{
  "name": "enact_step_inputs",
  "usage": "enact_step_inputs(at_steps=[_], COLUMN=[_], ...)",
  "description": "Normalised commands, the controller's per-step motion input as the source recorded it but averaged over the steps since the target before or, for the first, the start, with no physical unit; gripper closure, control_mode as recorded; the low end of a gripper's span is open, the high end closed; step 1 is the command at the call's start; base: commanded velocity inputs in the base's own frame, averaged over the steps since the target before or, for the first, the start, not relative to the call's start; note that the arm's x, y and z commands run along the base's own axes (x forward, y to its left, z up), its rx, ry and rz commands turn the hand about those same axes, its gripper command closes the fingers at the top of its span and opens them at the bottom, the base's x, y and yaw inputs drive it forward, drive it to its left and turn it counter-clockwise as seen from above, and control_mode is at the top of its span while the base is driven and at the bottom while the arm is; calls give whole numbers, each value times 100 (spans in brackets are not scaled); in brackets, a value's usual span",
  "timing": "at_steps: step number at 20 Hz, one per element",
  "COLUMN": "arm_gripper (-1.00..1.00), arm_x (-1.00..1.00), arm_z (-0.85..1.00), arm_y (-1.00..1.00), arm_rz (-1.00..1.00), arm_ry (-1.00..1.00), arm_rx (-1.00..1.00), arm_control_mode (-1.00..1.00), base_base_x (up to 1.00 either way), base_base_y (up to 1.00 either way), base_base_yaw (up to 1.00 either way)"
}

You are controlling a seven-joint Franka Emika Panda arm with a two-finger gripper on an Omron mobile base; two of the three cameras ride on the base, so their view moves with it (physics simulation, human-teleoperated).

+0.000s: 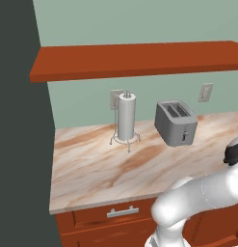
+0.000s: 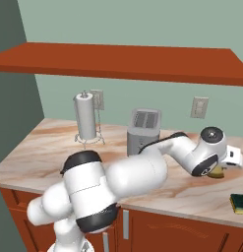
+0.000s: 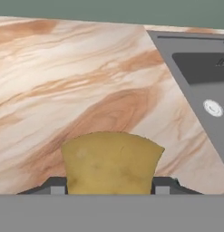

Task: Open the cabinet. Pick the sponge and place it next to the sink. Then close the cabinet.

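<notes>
While the jaws [image 3: 110, 188] clench an object [image 3: 111, 163] — a rounded, tan-yellow lump — it hangs over the marbled surface [image 3: 63, 90], near the grey sink [image 3: 199, 86].

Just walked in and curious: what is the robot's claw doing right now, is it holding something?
Claw: closed on a yellowish lump, held over the marble counter beside the sink.

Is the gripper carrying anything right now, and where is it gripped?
Yes: the gripper is shut on a yellowish lump, clamping its two opposite sides near the bottom, above the counter.
</notes>
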Motion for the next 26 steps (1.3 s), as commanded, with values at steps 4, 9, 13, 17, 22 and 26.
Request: enact_step_inputs(at_steps=[4, 9, 13, 17, 22, 26], arm_gripper=[100, 100, 100, 100, 100, 100], arm_x=[19, 21, 26, 29, 29, 26], arm_z=[-18, -16, -17, -21, -26, -26], arm_y=[-44, -43, -41, -34, -30, -30], arm_rz=[0, 0, 0, -2, -3, -3], arm_ry=[0, 2, 6, 8, 7, 6], arm_rx=[3, 5, 4, 1, 0, 0], arm_control_mode=[-100, -100, -100, -100, -100, -100], base_base_x=[0, 0, 0, 0, 0, 0], base_base_y=[0, 0, 0, 0, 0, 0], base_base_yaw=[0, 0, 0, 0, 0, 0])
